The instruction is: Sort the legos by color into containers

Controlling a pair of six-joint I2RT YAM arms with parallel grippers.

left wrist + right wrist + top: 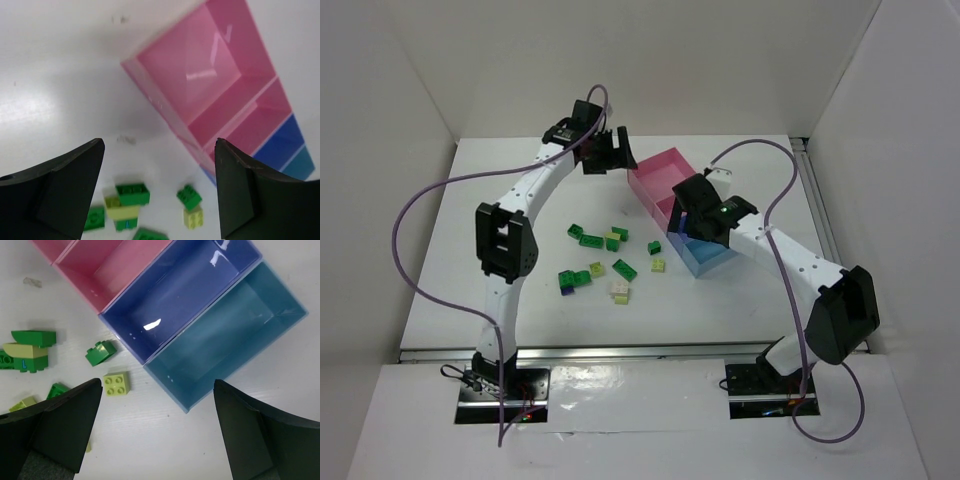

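Observation:
The legos point(624, 268) lie scattered on the white table left of the containers point(658, 172), dark green, lime and cream, one blue piece point(567, 291) under a green one. The containers run pink point(200, 75), magenta point(252, 120), blue point(185, 295) and light blue point(235, 335); what shows of their insides holds no brick. My left gripper point(617, 152) hangs open above the table by the pink end, holding nothing; a dark green brick point(132, 194) stacked on lime shows below it. Open and unladen too, my right gripper point(157, 385) hovers over the light blue bin's near corner, beside a lime brick point(117, 384).
White walls enclose the table on the left, back and right. A metal rail point(817, 200) runs along the right side and another along the front edge point(620, 350). Purple cables point(415, 215) loop off both arms.

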